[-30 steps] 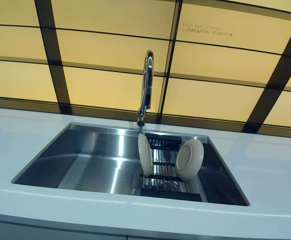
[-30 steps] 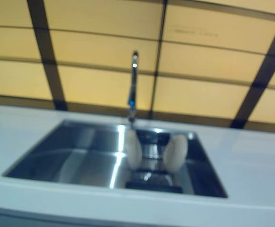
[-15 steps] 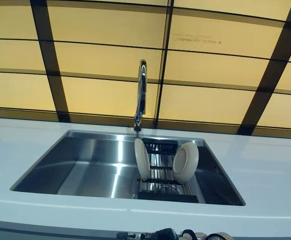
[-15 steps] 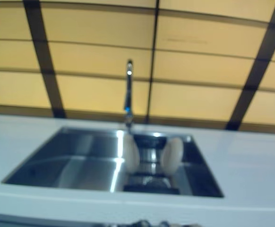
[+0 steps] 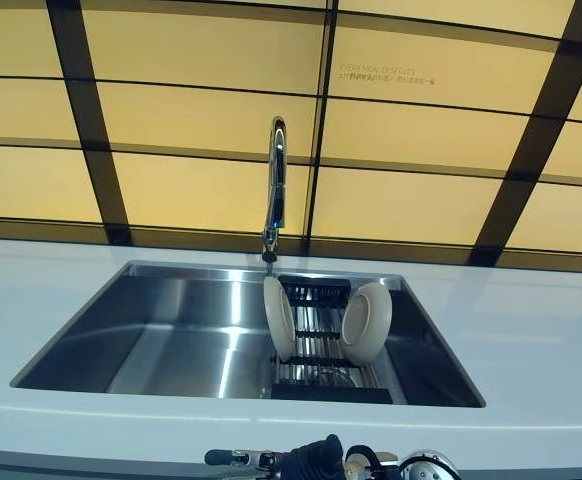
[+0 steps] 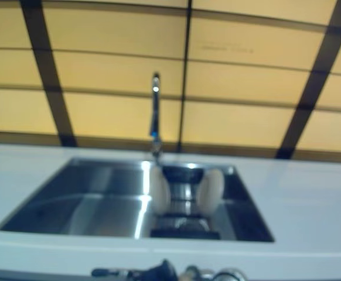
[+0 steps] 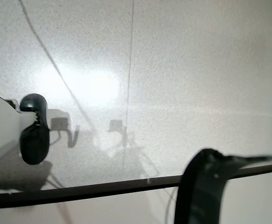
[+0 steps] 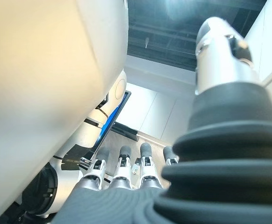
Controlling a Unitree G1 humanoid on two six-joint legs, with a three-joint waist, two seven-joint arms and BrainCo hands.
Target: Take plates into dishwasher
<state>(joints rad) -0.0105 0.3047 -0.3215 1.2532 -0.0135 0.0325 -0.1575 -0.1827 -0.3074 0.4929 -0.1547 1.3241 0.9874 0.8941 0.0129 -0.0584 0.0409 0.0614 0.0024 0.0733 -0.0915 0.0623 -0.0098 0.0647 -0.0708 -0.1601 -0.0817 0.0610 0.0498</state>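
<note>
- Two pale plates stood on edge in a dark rack (image 5: 316, 350) at the right end of a steel sink (image 5: 171, 330): the left plate (image 5: 278, 318) almost edge-on, the right plate (image 5: 365, 322) turned with its hollow face toward the camera.
- The plates were apart, with the rack's bars showing between them; neither hand was near them.
- A tall chrome tap (image 5: 273, 190) rose behind the sink, its spout ending just above the left plate.
- The sink was set in a white bench (image 5: 531, 340), backed by a wall of amber panels (image 5: 201, 120) crossed by dark strips.
- Only the left eye view gave the plates' shapes clearly; in the right eye view they appeared as soft pale ovals.
- The right wrist view showed the right hand (image 8: 126, 175): its fingers straight and side by side, its thumb raised apart from them, holding nothing, below bench level beside a large pale curved surface.
- The left wrist view showed a speckled white floor (image 7: 173, 70); one dark tip of the left hand (image 7: 34, 135) appeared at its edge, and whether that hand was spread or curled could not be told.
</note>
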